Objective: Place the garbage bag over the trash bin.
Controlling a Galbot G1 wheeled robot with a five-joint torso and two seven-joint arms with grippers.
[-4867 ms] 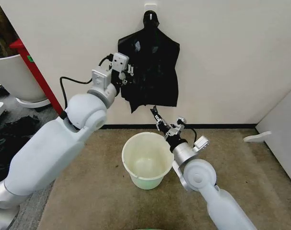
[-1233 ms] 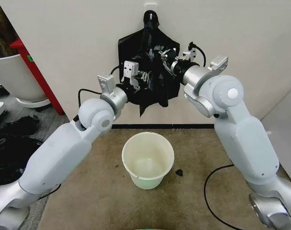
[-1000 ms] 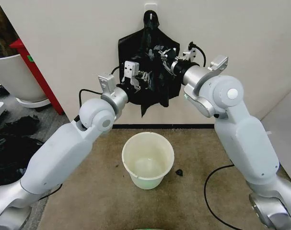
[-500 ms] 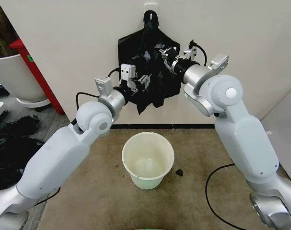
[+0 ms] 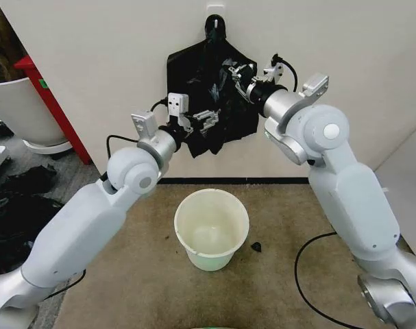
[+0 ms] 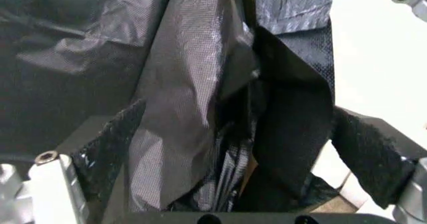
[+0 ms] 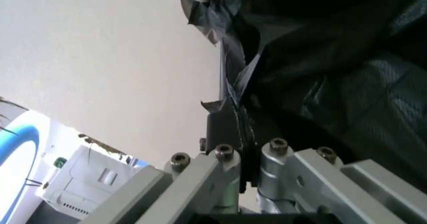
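While the garbage bag (image 5: 211,96) hangs bunched and wrinkled from a hook (image 5: 214,15) on the white wall, both arms reach up to it from either side. The left end effector (image 5: 206,118) has plastic between its spread fingers, though a firm pinch cannot be told, and the right end effector (image 5: 234,72) is clenched on a fold near the bag's upper right edge. Below them, well apart from the bag, the trash bin (image 5: 212,229) stands upright on the brown floor (image 5: 125,274).

Glossy white-and-silver arms, black cables, hex screws.
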